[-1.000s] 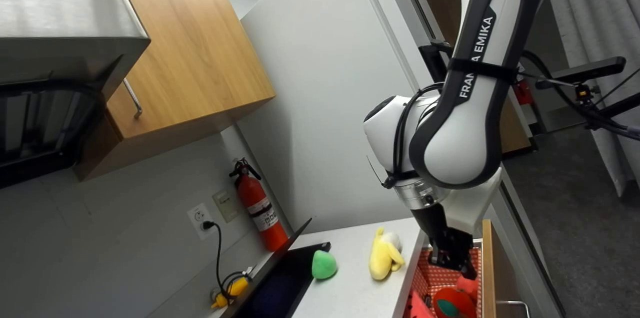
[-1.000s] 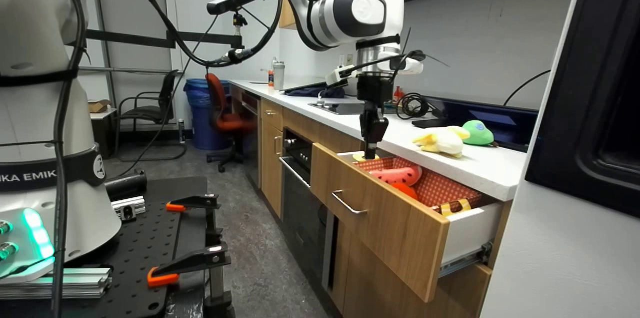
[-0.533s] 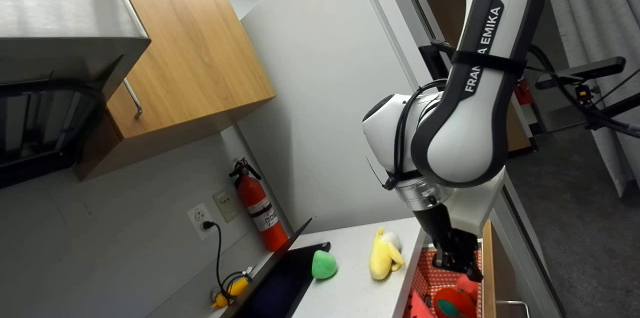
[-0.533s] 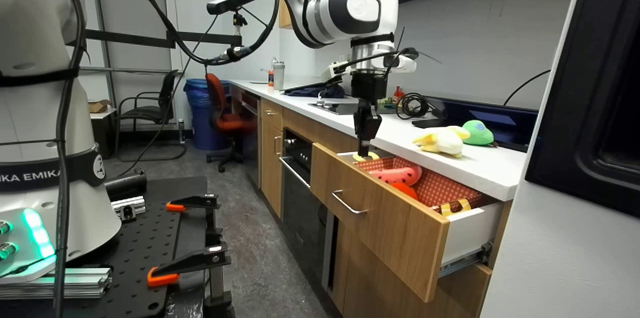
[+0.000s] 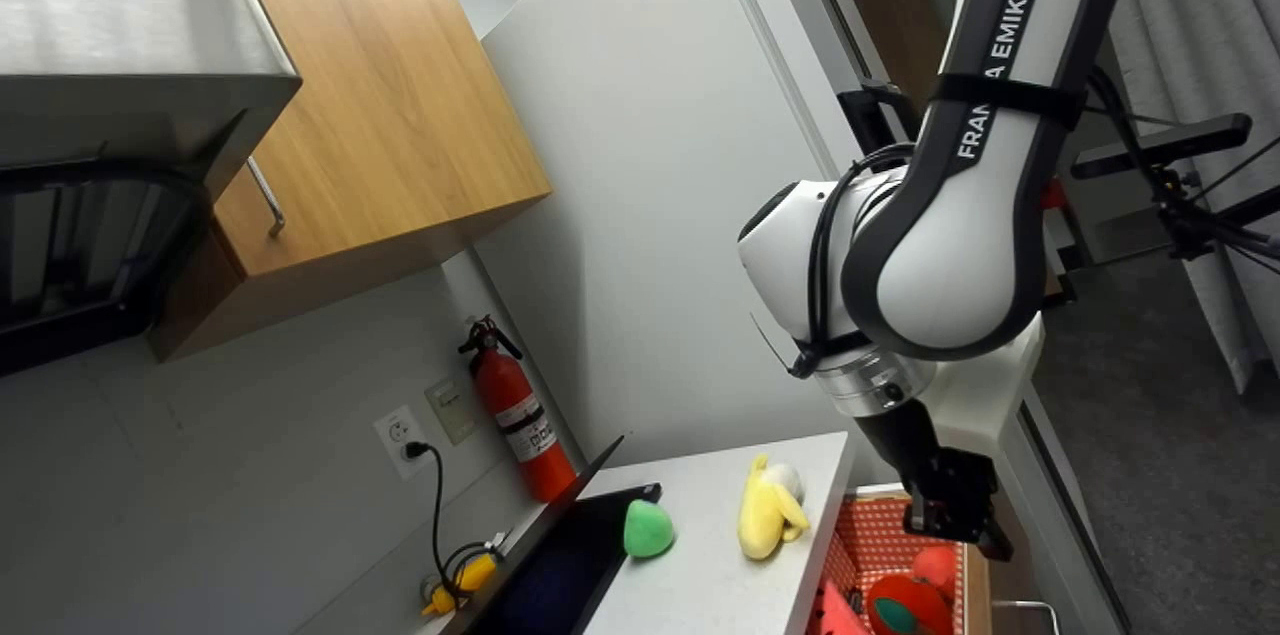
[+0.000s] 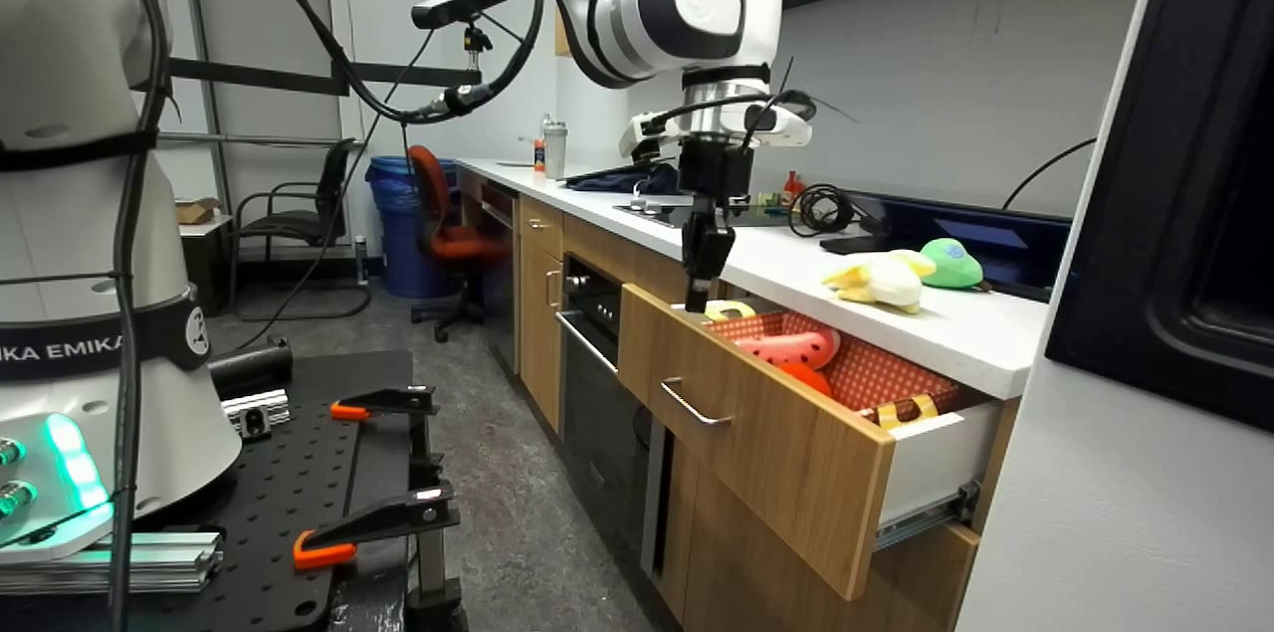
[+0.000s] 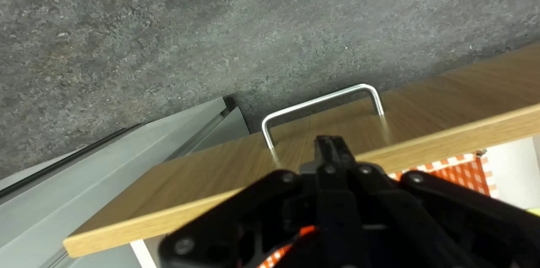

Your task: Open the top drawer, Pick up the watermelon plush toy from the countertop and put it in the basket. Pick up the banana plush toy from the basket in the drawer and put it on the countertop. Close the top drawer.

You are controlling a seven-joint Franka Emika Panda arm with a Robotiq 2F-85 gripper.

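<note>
The top drawer (image 6: 746,438) stands open, with its metal handle (image 7: 314,101) on the outer face. Inside is a basket with red checkered cloth (image 6: 891,373). The pink-red watermelon plush (image 6: 791,348) lies in the basket; it also shows in an exterior view (image 5: 838,612). The yellow banana plush (image 5: 762,520) lies on the white countertop (image 5: 700,575), also seen in the exterior view (image 6: 878,280). My gripper (image 5: 995,545) is shut and empty. Its tips are above the drawer front's top edge; in the wrist view (image 7: 331,139) they overlap the outer face near the handle.
A green plush (image 6: 953,264) sits behind the banana on the countertop, near a black laptop-like object (image 5: 560,555). A red round plush (image 5: 908,603) lies in the basket. An oven (image 6: 602,403) is beside the drawer. A tall white panel (image 5: 680,215) stands at the counter's end.
My gripper has moved from over the basket outward to the drawer front, staying shut and at the same height. The drawer and the plush toys have not moved.
</note>
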